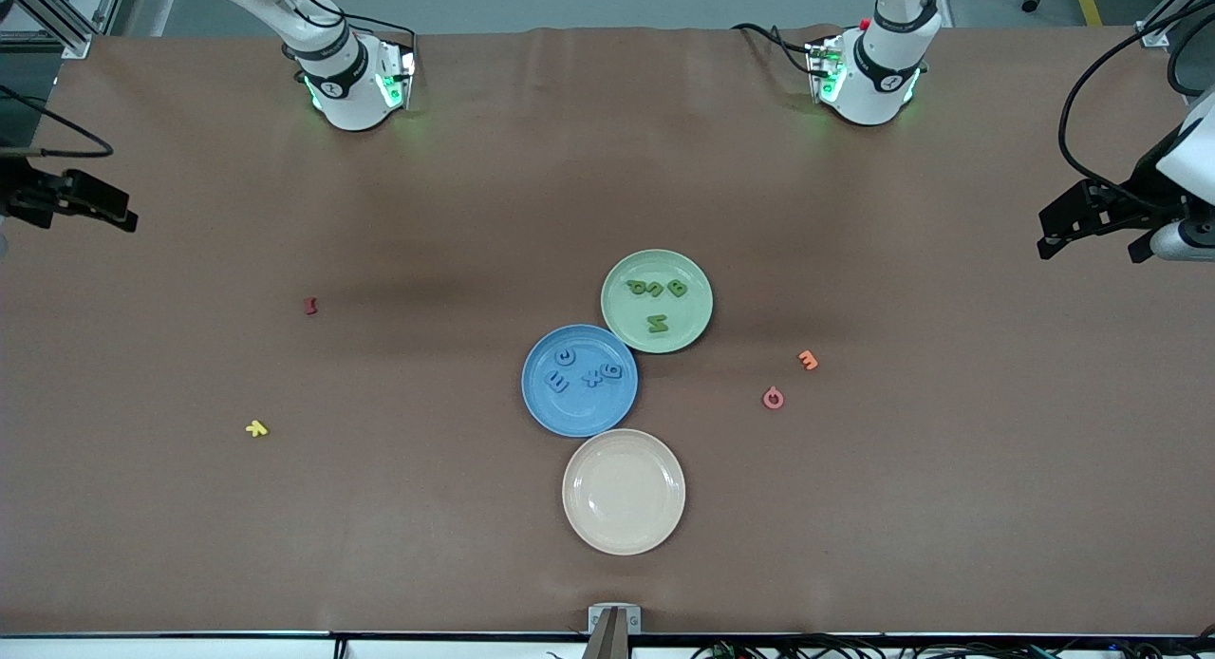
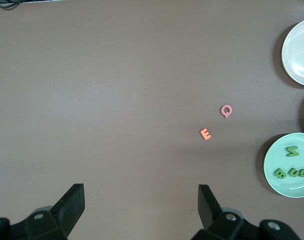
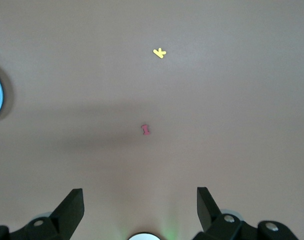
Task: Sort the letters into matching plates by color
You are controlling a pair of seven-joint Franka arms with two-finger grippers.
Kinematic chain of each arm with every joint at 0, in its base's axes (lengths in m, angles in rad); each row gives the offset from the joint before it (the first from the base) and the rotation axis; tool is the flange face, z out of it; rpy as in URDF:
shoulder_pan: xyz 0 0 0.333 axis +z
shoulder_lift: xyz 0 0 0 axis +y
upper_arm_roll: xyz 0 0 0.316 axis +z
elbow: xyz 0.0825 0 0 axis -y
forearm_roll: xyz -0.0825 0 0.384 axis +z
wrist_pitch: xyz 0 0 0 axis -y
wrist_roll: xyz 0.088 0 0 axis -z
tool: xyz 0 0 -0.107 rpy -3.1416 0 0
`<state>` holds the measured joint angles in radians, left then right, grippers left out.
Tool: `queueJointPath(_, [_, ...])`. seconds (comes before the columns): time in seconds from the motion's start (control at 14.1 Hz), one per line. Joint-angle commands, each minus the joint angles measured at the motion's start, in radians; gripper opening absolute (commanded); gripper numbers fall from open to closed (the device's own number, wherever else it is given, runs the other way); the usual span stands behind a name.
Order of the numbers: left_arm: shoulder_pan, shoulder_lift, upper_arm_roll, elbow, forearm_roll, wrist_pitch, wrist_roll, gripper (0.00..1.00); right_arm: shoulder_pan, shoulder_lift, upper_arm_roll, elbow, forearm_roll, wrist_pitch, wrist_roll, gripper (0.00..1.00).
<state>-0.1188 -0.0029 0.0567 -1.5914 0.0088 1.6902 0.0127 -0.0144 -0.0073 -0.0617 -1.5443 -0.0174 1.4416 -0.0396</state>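
Since both arms wait drawn back at the table's (image 1: 190,545) ends, the sorting looks done as far as matching colours go: the green plate (image 1: 685,334) holds four green letters (image 1: 658,289), and the blue plate (image 1: 579,414), touching it and nearer the camera, holds four blue letters (image 1: 587,375). A cream plate (image 1: 623,491), nearest the camera, lies bare. The left claw (image 2: 141,212) hangs released over the left arm's end of the table, the right claw (image 3: 140,215) released over the right arm's end, neither holding anything. Four strays lie on the cloth: a pink letter (image 1: 774,398) and an orange letter (image 1: 808,360) near each other toward the left arm's end, a red letter (image 1: 310,306) and a yellow letter (image 1: 256,429) well apart toward the right arm's end. The risk, as I judge it, is a needless pick (none of these has a matching plate), which would spoil a sorted plate; and because the plates touch, a careless reach could nudge one and shift its letters.
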Motion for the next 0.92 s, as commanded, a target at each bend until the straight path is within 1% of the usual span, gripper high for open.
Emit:
queueJointPath(0.0, [0.004,0.001,-0.005,0.016,-0.013,-0.014,0.004,1.00,-0.001,-0.094,-0.007,-0.088,0.022,0.017,-0.029,1.00])
queueJointPath(0.21, [0.005,0.001,0.002,0.016,-0.044,-0.014,0.004,1.00,0.005,-0.114,0.003,-0.092,0.020,0.000,-0.016,1.00])
queueJointPath(0.57, [0.005,0.001,0.003,0.016,-0.043,-0.014,-0.002,1.00,0.005,-0.119,0.003,-0.094,0.022,-0.006,0.049,1.00])
queueJointPath(0.71, [0.005,0.000,0.003,0.016,-0.043,-0.014,-0.002,1.00,0.010,-0.115,0.003,-0.094,0.049,0.010,0.049,1.00])
queueJointPath(0.85, [0.005,0.000,0.003,0.016,-0.043,-0.014,-0.002,1.00,0.017,-0.114,0.003,-0.095,0.054,0.010,0.050,1.00])
